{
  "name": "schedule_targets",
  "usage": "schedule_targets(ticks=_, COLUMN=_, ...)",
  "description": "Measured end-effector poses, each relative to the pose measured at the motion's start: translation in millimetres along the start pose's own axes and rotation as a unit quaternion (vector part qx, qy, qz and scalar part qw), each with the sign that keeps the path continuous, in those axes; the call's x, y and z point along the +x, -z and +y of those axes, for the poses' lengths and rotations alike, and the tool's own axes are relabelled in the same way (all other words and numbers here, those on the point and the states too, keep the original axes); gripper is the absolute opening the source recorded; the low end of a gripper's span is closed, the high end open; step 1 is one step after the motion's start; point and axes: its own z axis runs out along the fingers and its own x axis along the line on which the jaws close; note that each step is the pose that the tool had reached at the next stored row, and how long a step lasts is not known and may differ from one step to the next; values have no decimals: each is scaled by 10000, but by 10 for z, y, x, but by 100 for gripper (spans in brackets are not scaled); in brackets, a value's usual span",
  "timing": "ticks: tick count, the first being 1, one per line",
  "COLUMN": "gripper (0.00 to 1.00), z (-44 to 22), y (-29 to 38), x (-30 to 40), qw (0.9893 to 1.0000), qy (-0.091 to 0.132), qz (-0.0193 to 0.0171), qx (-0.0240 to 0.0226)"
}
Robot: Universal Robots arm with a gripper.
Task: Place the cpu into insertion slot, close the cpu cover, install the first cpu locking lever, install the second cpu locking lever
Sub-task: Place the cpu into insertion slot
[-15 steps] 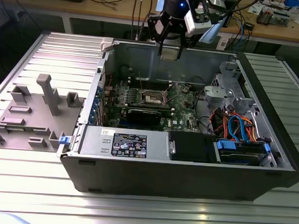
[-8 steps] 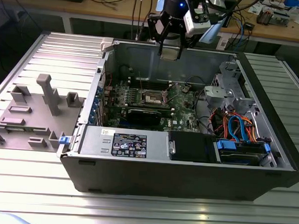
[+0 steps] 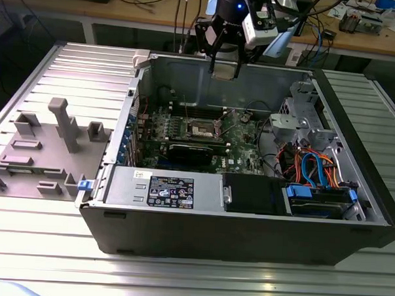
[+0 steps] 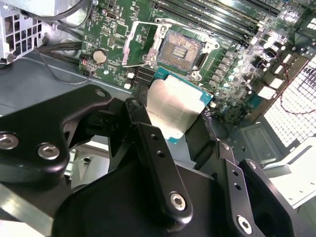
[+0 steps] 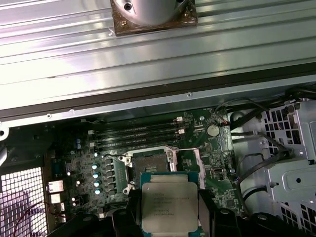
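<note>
My gripper (image 3: 225, 67) hangs high over the open computer case, above its rear wall, shut on the cpu. In both wrist views the cpu (image 4: 174, 104) (image 5: 169, 201) is a flat silver-topped square with a teal edge, pinched between the black fingers (image 4: 148, 143). Down on the green board, well apart from the chip, the insertion slot (image 3: 203, 128) (image 4: 183, 48) (image 5: 150, 160) lies bare and dark. Beside it the cpu cover (image 4: 139, 47) (image 5: 191, 162), a thin silvery frame, stands swung open.
Long memory slots (image 4: 222, 19) run beside the socket. A black graphics card (image 3: 196, 152), a power supply (image 3: 163, 189), a drive cage (image 3: 310, 120) and orange and blue cables (image 3: 311, 166) crowd the case. A grey fixture (image 3: 47, 148) sits at the exterior view's left.
</note>
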Motion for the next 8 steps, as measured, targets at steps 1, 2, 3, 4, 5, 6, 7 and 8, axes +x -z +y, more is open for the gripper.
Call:
schedule_targets(ticks=1, gripper=54, z=0, y=0, x=0, qw=10000, qy=-31, qz=-3, qx=-1)
schedule_targets(ticks=2, gripper=54, z=0, y=0, x=0, qw=10000, qy=-74, qz=-7, qx=-1)
schedule_targets(ticks=3, gripper=54, z=0, y=0, x=0, qw=9999, qy=-115, qz=-10, qx=-2)
schedule_targets(ticks=4, gripper=54, z=0, y=0, x=0, qw=9999, qy=-164, qz=-15, qx=-2)
schedule_targets(ticks=5, gripper=54, z=0, y=0, x=0, qw=9998, qy=-219, qz=-20, qx=-4)
schedule_targets(ticks=6, gripper=54, z=0, y=-1, x=0, qw=9994, qy=-353, qz=-32, qx=-6)
schedule_targets(ticks=7, gripper=54, z=0, y=-1, x=0, qw=9991, qy=-414, qz=-37, qx=-7)
schedule_targets(ticks=8, gripper=54, z=0, y=-1, x=0, qw=9990, qy=-454, qz=-41, qx=-8)
